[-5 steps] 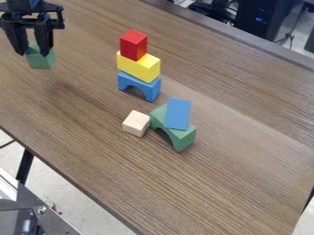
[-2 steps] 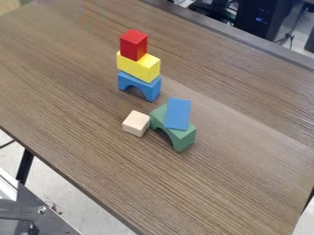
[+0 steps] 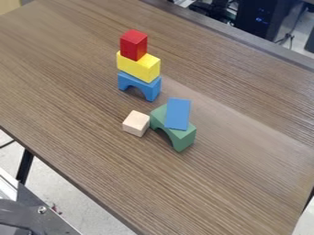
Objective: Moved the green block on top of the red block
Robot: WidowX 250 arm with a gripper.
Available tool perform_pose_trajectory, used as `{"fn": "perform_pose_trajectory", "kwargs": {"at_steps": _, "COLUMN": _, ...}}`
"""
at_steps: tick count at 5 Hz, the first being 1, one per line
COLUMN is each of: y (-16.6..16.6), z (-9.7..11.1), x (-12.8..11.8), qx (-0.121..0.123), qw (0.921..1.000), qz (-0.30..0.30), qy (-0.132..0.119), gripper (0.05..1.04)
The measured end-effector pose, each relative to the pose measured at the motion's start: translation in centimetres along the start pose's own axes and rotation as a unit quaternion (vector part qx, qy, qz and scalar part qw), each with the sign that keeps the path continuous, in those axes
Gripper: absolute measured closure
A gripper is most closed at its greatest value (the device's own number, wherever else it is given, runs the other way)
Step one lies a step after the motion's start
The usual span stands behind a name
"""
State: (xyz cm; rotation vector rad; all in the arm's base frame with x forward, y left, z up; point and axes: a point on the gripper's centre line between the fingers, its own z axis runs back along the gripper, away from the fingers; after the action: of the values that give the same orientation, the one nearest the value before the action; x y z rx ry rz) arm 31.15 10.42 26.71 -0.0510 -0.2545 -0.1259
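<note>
The red block stands upright on a yellow block, which rests on a blue arch block, a stack left of the table's middle toward the back. Nothing lies on the red block's top face.
In front of the stack, a pale wooden cube sits beside a green arch block, with a flat blue block lying on the arch. The wooden table has its front edge at the lower left.
The gripper and the green block between its fingers were at the upper left a second ago and have left the view. The stack and the other blocks have not moved.
</note>
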Motion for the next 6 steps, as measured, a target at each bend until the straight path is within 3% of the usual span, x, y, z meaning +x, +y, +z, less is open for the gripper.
{"fn": "perform_pose_trajectory", "kwargs": {"at_steps": 1, "y": -0.7, "z": -1.0, "x": -0.2, "qx": -0.001, "qw": 0.9991, "qz": -0.013, "qy": 0.04, "gripper": 0.615}}
{"fn": "perform_pose_trajectory", "kwargs": {"at_steps": 2, "y": -1.4, "z": -3.5, "x": -1.3, "qx": 0.005, "qw": 0.993, "qz": -0.014, "qy": 0.117, "gripper": 0.615}}
{"fn": "perform_pose_trajectory", "kwargs": {"at_steps": 3, "y": -1.6, "z": -6.0, "x": -2.2, "qx": 0.004, "qw": 0.9865, "qz": -0.006, "qy": 0.164, "gripper": 0.615}}
{"fn": "perform_pose_trajectory", "kwargs": {"at_steps": 5, "y": -1.9, "z": -10.1, "x": -3.1, "qx": 0.011, "qw": 0.975, "qz": -0.008, "qy": 0.222, "gripper": 0.615}}
{"fn": "perform_pose_trajectory", "kwargs": {"at_steps": 6, "y": -1.5, "z": -11.2, "x": -3.4, "qx": 0.025, "qw": 0.9744, "qz": 0.002, "qy": 0.223, "gripper": 0.615}}
